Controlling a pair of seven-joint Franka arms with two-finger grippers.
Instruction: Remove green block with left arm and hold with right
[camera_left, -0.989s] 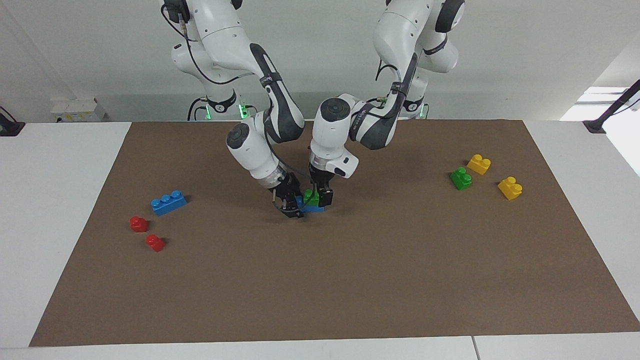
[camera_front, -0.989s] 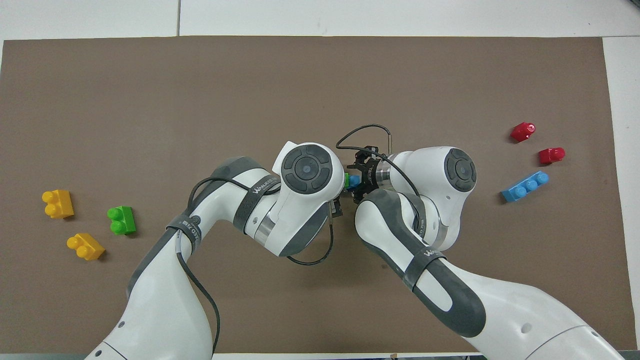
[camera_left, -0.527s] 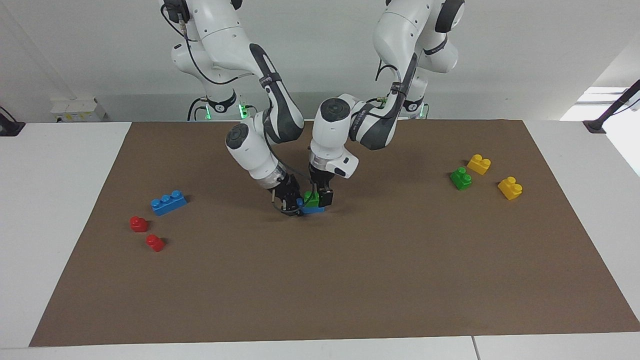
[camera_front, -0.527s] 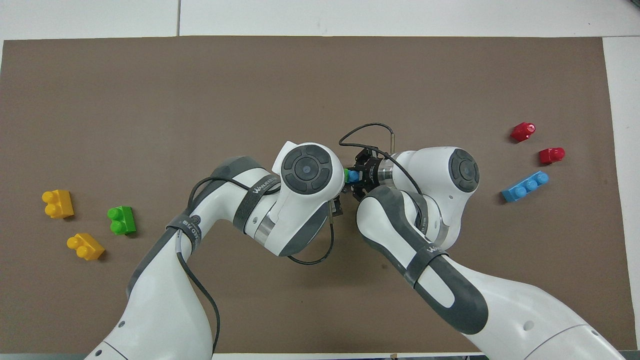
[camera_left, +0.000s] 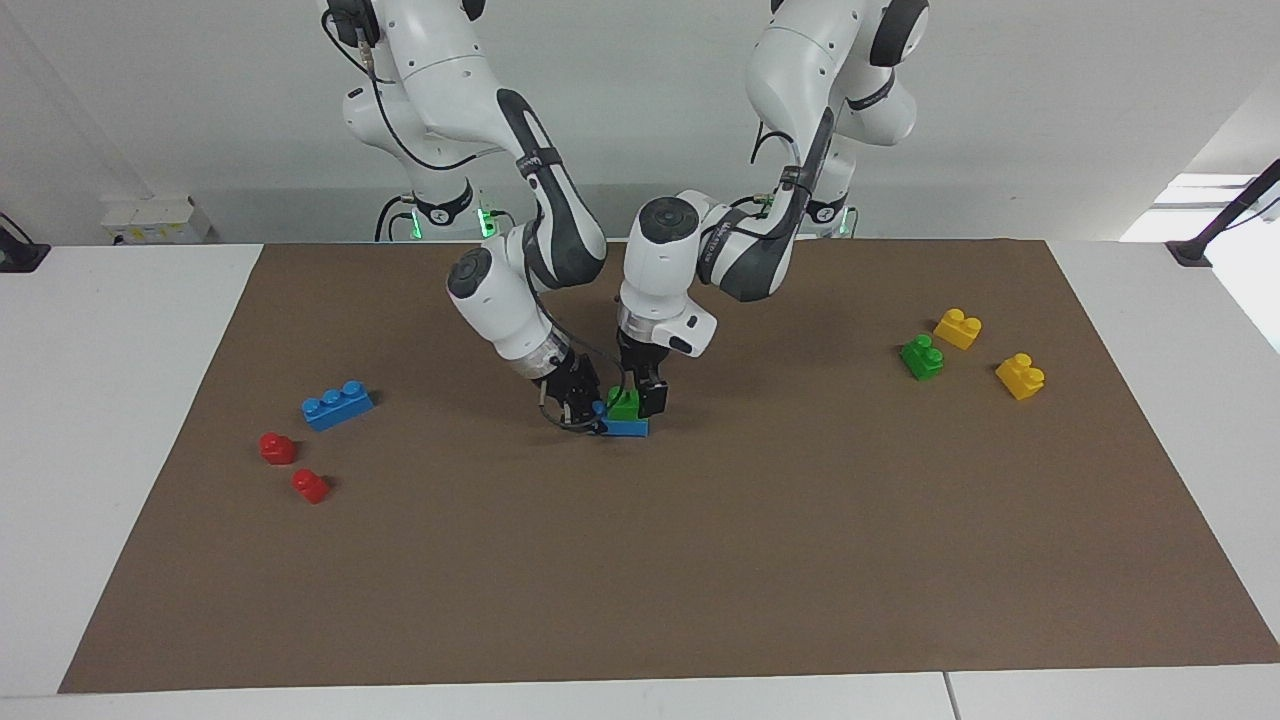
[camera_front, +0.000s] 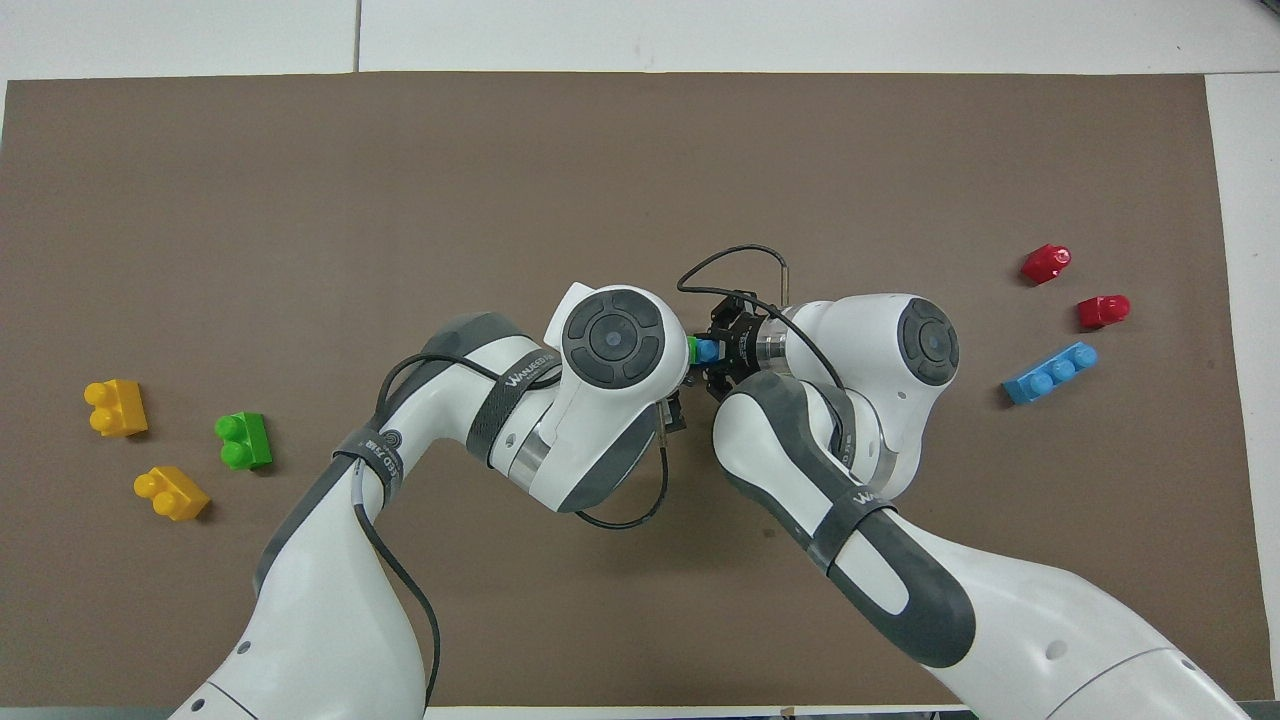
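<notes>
Both pincers meet at the middle of the brown mat (camera_left: 700, 560) on the white surface (camera_left: 110, 400). Green block (camera_left: 625, 403) sits stacked on a blue brick (camera_left: 628, 427), both right between the two pincers. Left pincer (camera_left: 640, 397) comes down from above, fingers on either side of the green block, spread as wide as they go around it; whether it actually grips it I cannot tell. Right pincer (camera_left: 592, 415) comes in low and slanted, fingers pressed together on the end of the blue brick nearest it, pinching it. In the overhead view only a sliver of the green block (camera_front: 692, 351) and one stud of the blue brick (camera_front: 707, 351) show between the left wrist and the right pincer (camera_front: 716, 353).

Well away from the left pincer, toward the left arm's end: second green brick (camera_left: 922, 357), with two yellow bricks (camera_left: 958, 328) (camera_left: 1020, 376) near it. Well away from the right pincer, toward the right arm's end: a long blue three-stud brick (camera_left: 337, 405) and two red pieces (camera_left: 277, 448) (camera_left: 310, 486).
</notes>
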